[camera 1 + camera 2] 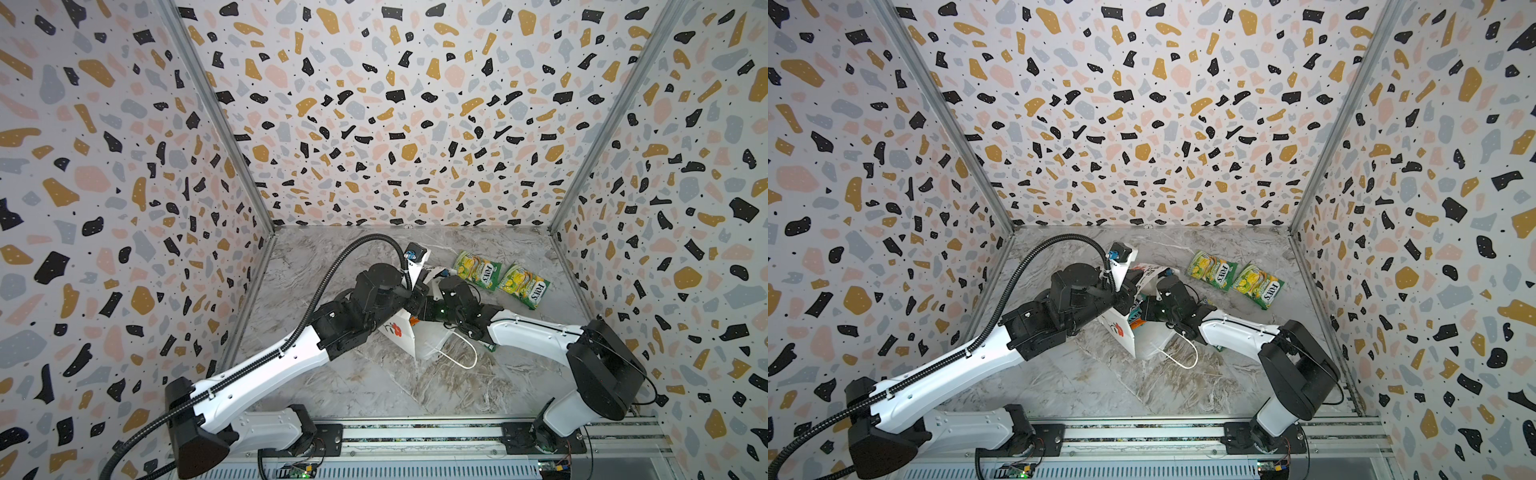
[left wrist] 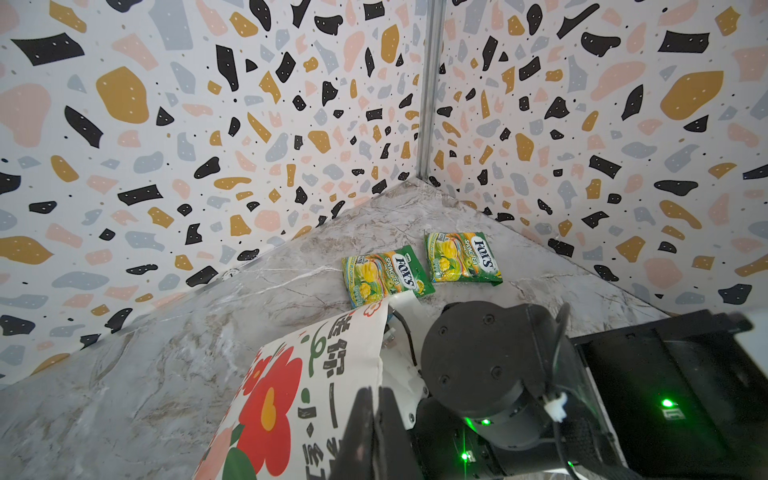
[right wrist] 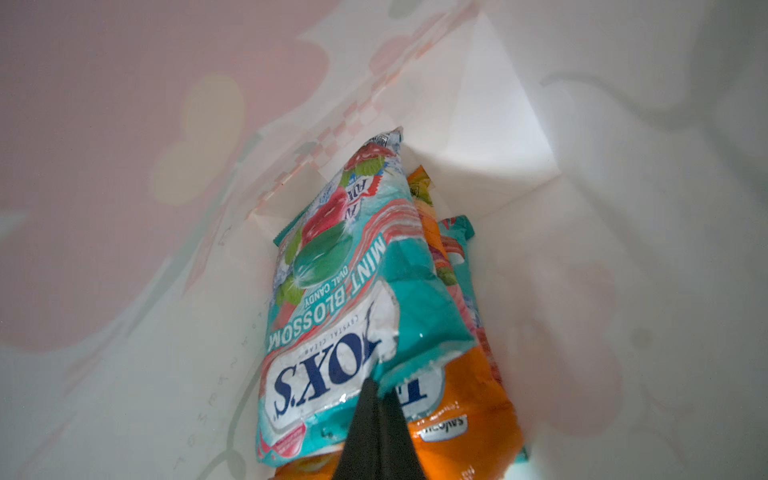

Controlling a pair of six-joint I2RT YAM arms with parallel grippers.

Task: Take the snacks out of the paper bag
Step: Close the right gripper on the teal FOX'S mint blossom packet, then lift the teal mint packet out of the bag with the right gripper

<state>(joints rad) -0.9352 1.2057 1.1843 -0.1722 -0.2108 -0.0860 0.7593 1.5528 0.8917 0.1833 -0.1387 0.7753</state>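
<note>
Paper bag (image 1: 400,337) sits tipped near the middle of the table (image 1: 374,386), under both arms, with its white cord handle (image 1: 459,358) trailing toward the front edge; its red flower shows in both top views. Left pincer (image 2: 376,415) is closed, fingers pressed together at the bag's rim beside the printed flower; whether paper is caught between them cannot be told. Right pincer (image 3: 372,390) is deep inside the bag, clamped on the crumpled lower edge of a teal pouch (image 3: 332,299); an orange pouch (image 3: 465,415) lies right behind it, touching; a further teal edge peeks out behind that. Two green-yellow pouches (image 1: 478,270) (image 1: 524,286) lie flat, just beside each other, near the far right corner of the table, the nearer one right beside the bag.
</note>
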